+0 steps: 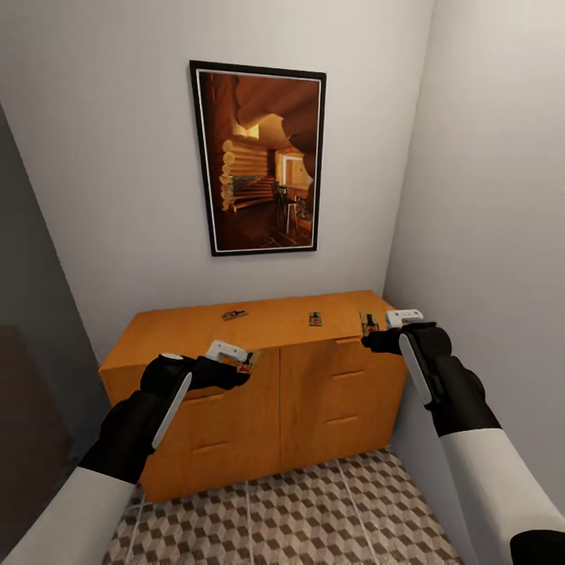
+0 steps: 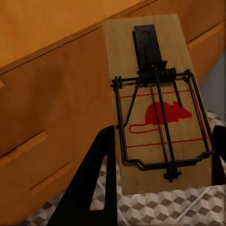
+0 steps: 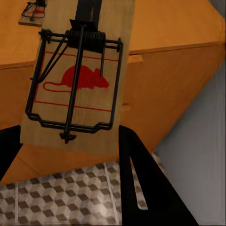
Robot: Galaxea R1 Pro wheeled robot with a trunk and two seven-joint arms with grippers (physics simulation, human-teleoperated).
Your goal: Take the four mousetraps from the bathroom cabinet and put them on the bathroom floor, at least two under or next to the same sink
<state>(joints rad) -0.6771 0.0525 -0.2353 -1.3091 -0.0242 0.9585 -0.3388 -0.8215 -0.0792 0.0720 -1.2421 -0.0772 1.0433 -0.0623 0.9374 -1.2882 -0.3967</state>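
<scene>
The orange-brown cabinet [image 1: 314, 392] stands against the back wall in the head view. Two mousetraps lie on its top, one toward the left [image 1: 233, 315] and one near the middle [image 1: 315, 318]. My left gripper [image 1: 239, 366] is shut on a third mousetrap [image 2: 160, 113], held off the cabinet's front edge, its black fingers [image 2: 94, 183] on either side. My right gripper [image 1: 373, 333] is shut on a fourth mousetrap [image 3: 80, 80] over the cabinet's right front corner. The right wrist view also catches a mousetrap on the top [image 3: 34, 12]. Cube-patterned floor tiles [image 1: 314, 510] lie below.
A framed picture of a log interior [image 1: 259, 157] hangs above the cabinet. A pale wall [image 1: 486, 196] runs close along the right arm. A dark surface [image 1: 31, 329] closes in the left side, so the space is a narrow alcove.
</scene>
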